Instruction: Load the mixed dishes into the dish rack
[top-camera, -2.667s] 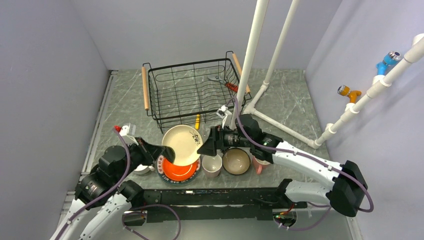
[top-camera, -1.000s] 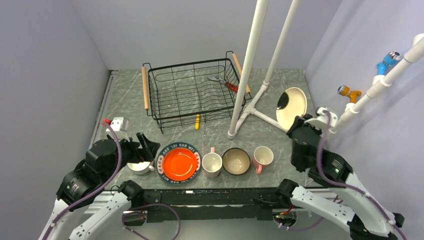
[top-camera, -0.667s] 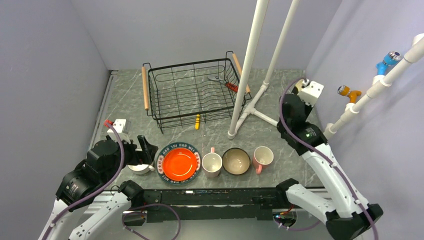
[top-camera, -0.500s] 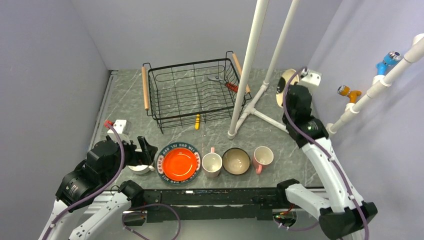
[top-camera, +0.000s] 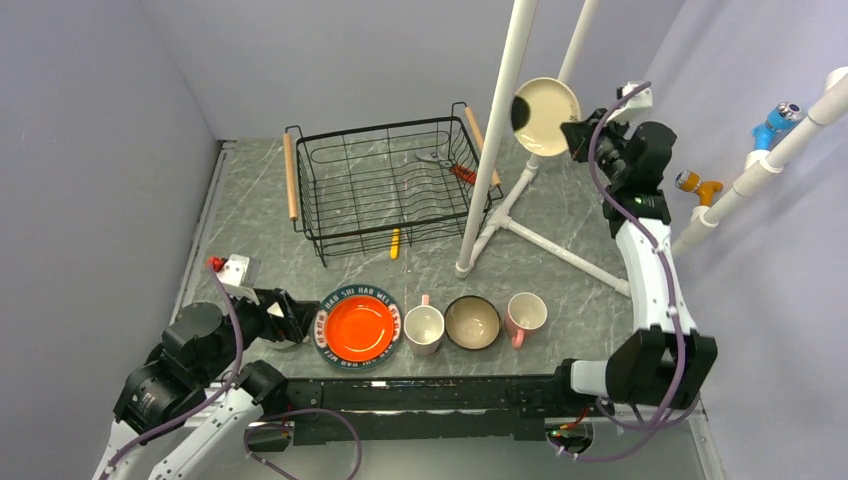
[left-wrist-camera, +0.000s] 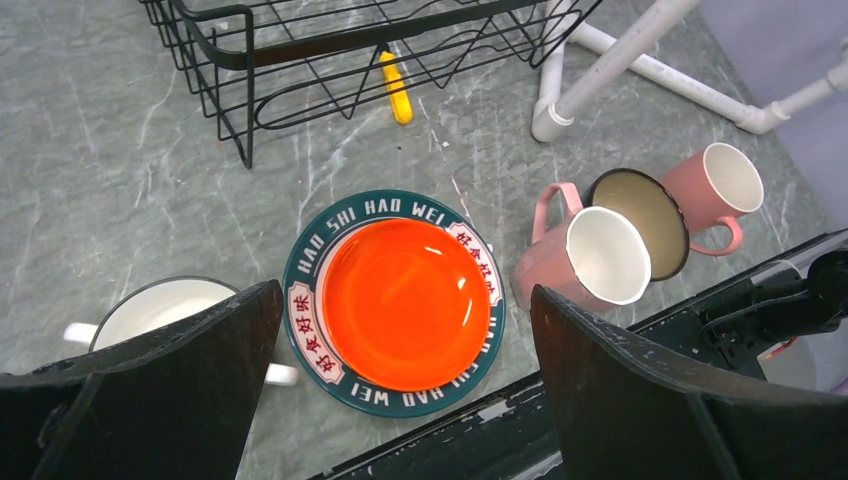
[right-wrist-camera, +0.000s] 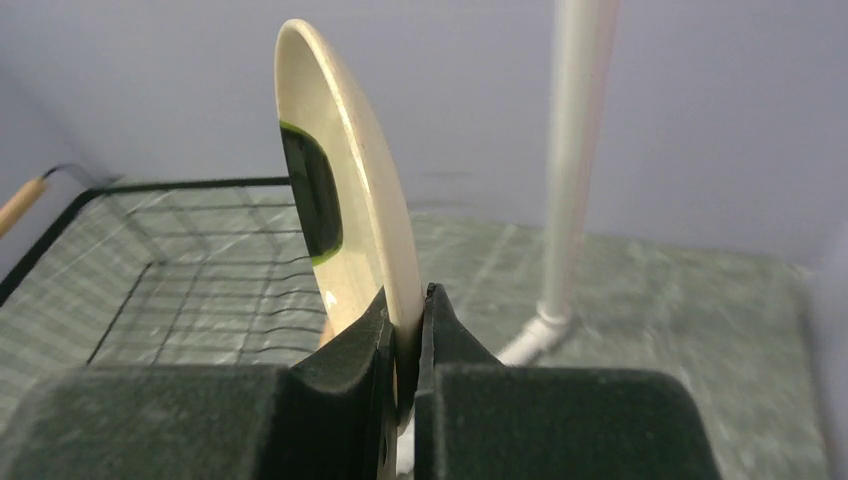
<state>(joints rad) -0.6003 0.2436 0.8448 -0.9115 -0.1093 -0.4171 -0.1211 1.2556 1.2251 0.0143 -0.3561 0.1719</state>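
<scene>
We hold the cream dish (top-camera: 545, 115) on edge, high above the surface (top-camera: 260, 200), pinched by its rim in the right gripper (right-wrist-camera: 405, 310). The right wrist view shows the jaws closed onto the thin rim, one finger on each face. Keeping it upright looks deliberate to us: a dish on edge can slot between the wires of the dish rack (top-camera: 370, 190) rather than lie flat in it. Right now the dish hangs to the right of the rack and beyond the white pipe post (top-camera: 500, 130), not over the basket. We judge that the arm must come left past that post before lowering.

No dish is in the rack yet. A red-handled tool (top-camera: 455, 168) seems to lie at its right end, and a yellow tool (top-camera: 395, 243) lies on the surface at its near edge.

Our left gripper (top-camera: 288, 318) is spread wide and holds nothing. It hovers well up at the near left, its fingers framing the white cup (left-wrist-camera: 165, 310) and the big plate (left-wrist-camera: 395, 305) with its lettered dark rim. Right of the plate, a pink mug (left-wrist-camera: 590, 260), the bowl (left-wrist-camera: 645, 220) and a second pink mug (left-wrist-camera: 720, 185) wait in a close row.
</scene>
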